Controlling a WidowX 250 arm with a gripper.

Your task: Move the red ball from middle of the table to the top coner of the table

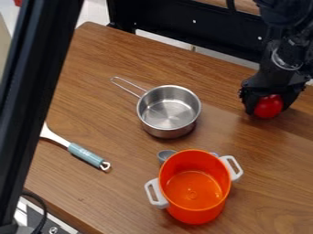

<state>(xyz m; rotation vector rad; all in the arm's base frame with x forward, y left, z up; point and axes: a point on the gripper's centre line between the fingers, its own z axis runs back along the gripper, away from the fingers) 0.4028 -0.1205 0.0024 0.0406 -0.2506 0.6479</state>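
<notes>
Wood desk is running up to a corner in the upper left of the frame, prob not the target imo. Red ball is sitting low at the right, upper half, and the hand is hugging it, fingers abt ball-width apart, but looks released. I'd be lifting the open hand straight up next, leaving the ball where it is, b/c round stuff's prob rolling otherwise.
</notes>
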